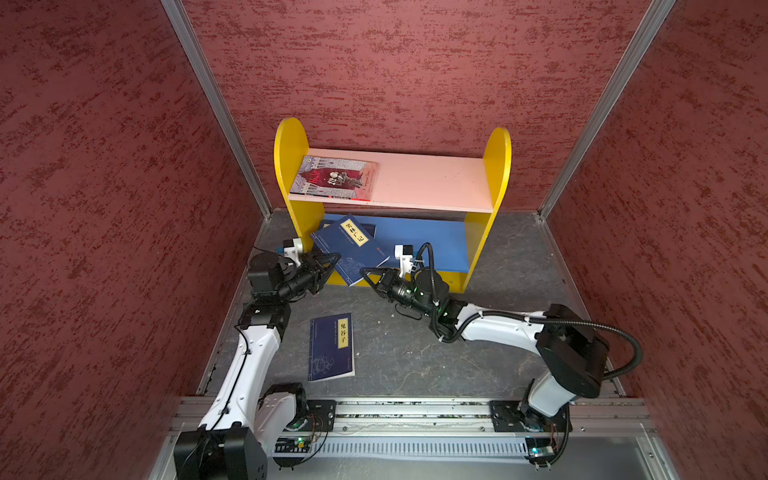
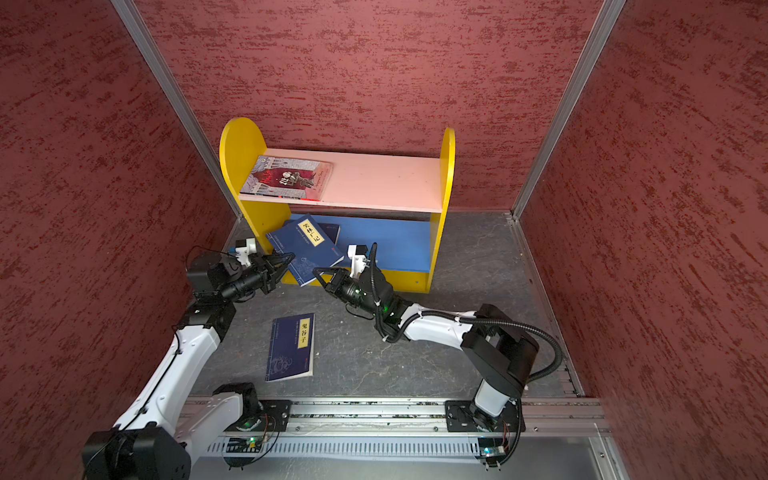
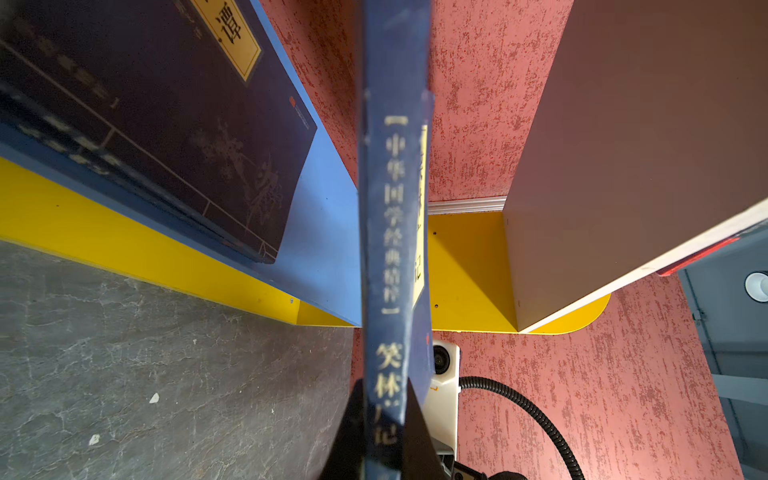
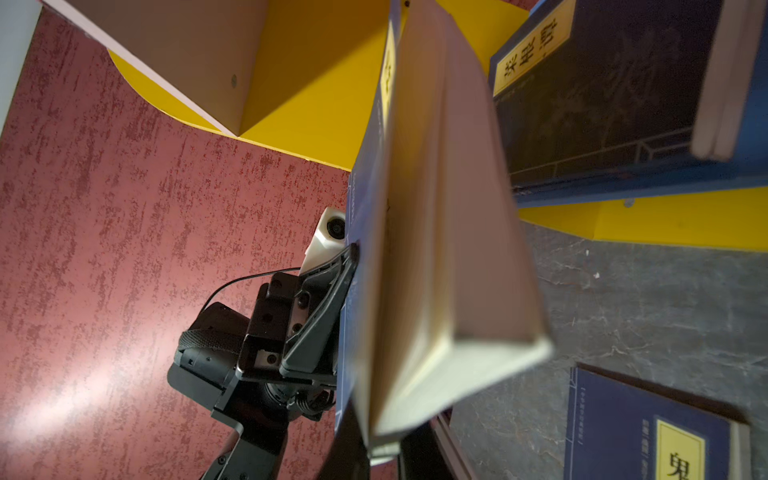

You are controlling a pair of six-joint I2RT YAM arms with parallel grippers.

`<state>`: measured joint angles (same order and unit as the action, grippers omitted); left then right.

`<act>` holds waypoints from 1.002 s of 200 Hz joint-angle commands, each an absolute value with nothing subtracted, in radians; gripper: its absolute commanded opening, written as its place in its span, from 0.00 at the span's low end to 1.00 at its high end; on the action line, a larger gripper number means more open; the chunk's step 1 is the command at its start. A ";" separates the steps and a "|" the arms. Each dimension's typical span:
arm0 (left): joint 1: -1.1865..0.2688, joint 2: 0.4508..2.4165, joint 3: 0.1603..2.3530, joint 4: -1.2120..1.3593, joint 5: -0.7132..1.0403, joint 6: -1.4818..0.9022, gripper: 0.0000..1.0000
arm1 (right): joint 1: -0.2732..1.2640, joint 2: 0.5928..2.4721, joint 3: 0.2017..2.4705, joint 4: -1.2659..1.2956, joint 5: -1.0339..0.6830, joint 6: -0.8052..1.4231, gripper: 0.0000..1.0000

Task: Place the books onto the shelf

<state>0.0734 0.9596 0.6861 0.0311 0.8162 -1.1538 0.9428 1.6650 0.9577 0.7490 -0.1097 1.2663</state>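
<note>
The grey floor (image 1: 415,353) gives me the most room: it lies open on my right, up to the wall rails. The shelf (image 1: 496,166) stands against the back wall, and its yellow sides close both tiers at the ends. Its pink upper board (image 1: 432,178) is free across the middle and right. The red-and-grey book (image 1: 334,178) lies flat at that board's left end, reaching the front edge. The blue lower board (image 1: 432,241) is open on the right, and a navy book (image 3: 166,124) lies flat at its left. A second navy book (image 1: 331,347) lies flat on the floor between my arms, well apart from the shelf. The tilted book (image 1: 353,245) hangs across the lower board's front edge. My left pincer (image 1: 332,262) pinches its spine edge and my right pincer (image 1: 366,274) pinches its page edge.
</note>
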 commanded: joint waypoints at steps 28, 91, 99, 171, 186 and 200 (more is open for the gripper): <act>0.079 0.955 0.676 0.037 0.848 -1.109 0.17 | 0.904 1.670 0.988 0.765 -0.228 1.235 0.00; 0.125 0.971 0.692 0.006 0.934 -1.010 0.34 | 0.861 1.625 1.045 0.584 -0.411 1.157 0.00; 0.130 0.971 0.692 0.006 0.942 -1.001 0.34 | 0.854 1.621 1.047 0.571 -0.438 1.152 0.00; 0.143 0.987 0.687 0.018 0.937 -1.008 0.09 | 0.793 1.620 1.060 0.544 -0.549 1.169 0.01; 0.143 0.998 0.683 0.037 0.934 -1.031 0.01 | 0.792 1.633 1.079 0.537 -0.571 1.169 0.03; 0.142 1.012 0.681 0.052 0.937 -1.055 0.00 | 0.790 1.646 1.093 0.531 -0.592 1.167 0.03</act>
